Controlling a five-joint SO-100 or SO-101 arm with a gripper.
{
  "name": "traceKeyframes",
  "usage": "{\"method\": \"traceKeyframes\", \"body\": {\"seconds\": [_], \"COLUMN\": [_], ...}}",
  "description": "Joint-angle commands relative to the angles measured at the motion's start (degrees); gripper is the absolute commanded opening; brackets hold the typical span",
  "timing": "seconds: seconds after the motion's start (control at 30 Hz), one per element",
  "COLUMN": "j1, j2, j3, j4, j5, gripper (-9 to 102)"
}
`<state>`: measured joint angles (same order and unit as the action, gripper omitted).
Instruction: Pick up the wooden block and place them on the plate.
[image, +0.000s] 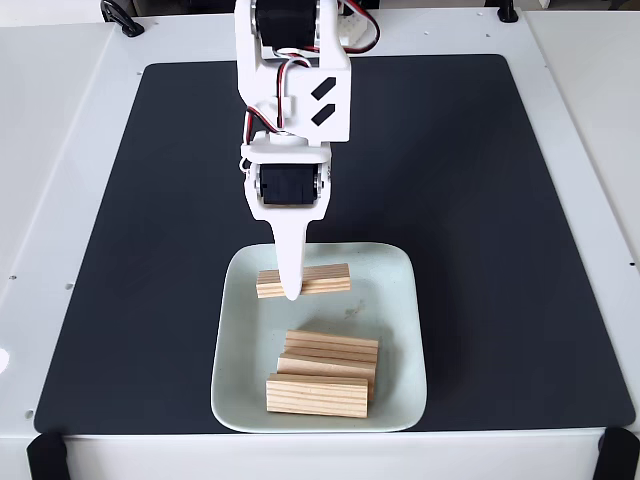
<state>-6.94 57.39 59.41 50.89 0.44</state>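
Note:
The pale mint plate (395, 300) lies at the front middle of the black mat in the fixed view. Several wooden blocks are on it. One block (325, 278) lies crosswise near the plate's far edge, slightly tilted. The others (330, 350) are piled near the front, with one block (318, 395) closest to the rim. My white gripper (291, 285) points down at a slant over the far block. One finger's tip covers the near side of that block at its middle. The other finger is hidden behind it, so the jaw opening cannot be seen.
A black mat (480, 200) covers most of the white table (50, 150). The arm reaches in from the far edge, with red and black wires at its upper joints. Black clamps sit at the table's front corners.

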Motion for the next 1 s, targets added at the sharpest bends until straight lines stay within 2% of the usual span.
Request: {"method": "traceKeyframes", "body": {"seconds": [0.0, 0.07, 0.27, 0.33, 0.5, 0.6, 0.67, 0.8, 0.97], "j1": [-0.3, -0.3, -0.2, -0.2, -0.2, -0.2, 0.0, 0.4, -0.1], "j2": [0.7, 0.7, 1.3, 1.4, 1.6, 1.7, 1.8, 2.1, 7.1], "j3": [-0.4, -0.2, 0.0, 0.0, 0.1, 0.1, 0.1, 0.1, 3.9], "j4": [0.1, 0.1, 0.4, 0.7, 0.8, 0.8, 0.8, 0.8, 0.1], "j5": [0.6, 0.6, 0.6, 0.6, 0.1, 0.0, 0.3, 0.5, -0.2], "gripper": [0, 5, 31, 35, 33, 28, 21, -1, -1]}}
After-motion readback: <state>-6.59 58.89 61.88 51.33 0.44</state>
